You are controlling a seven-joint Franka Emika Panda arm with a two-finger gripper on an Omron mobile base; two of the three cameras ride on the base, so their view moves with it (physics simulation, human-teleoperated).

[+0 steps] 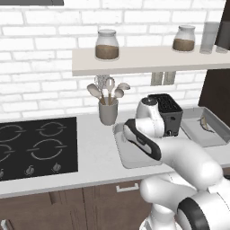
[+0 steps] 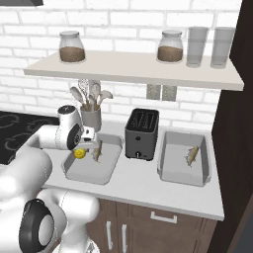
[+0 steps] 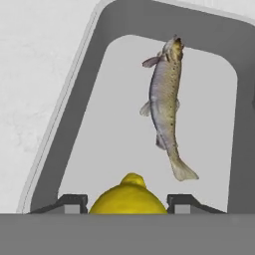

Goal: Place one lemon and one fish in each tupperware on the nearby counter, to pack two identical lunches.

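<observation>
Gripper (image 3: 127,201) clenched on yellow lemon (image 3: 128,196) — lemon sits btwn the two finger tips, held above left tupperware (image 2: 74,170). Fish (image 3: 167,102) lies on that tray's floor, just ahead of claw, apart from lemon. Second tupperware (image 2: 205,168), right of toaster (image 2: 142,133), holds another fish (image 2: 191,155) — both trays on counter (image 2: 143,185).

The tupperware (image 3: 89,79) under the hand looks like matt light-grey plastic, smooth inside and on its rim. In it the fish (image 3: 165,94) has a speckled, faintly sheened brown skin, and beside it the lemon (image 3: 128,198) is glossy yellow with a fine dimpled peel. Around the tray the counter (image 2: 143,180) reads as smooth white stone; below it the cabinets (image 2: 163,230) are dark grained wood with brushed metal handles. Just right of the tray, the toaster (image 2: 142,133) is dull black.
</observation>
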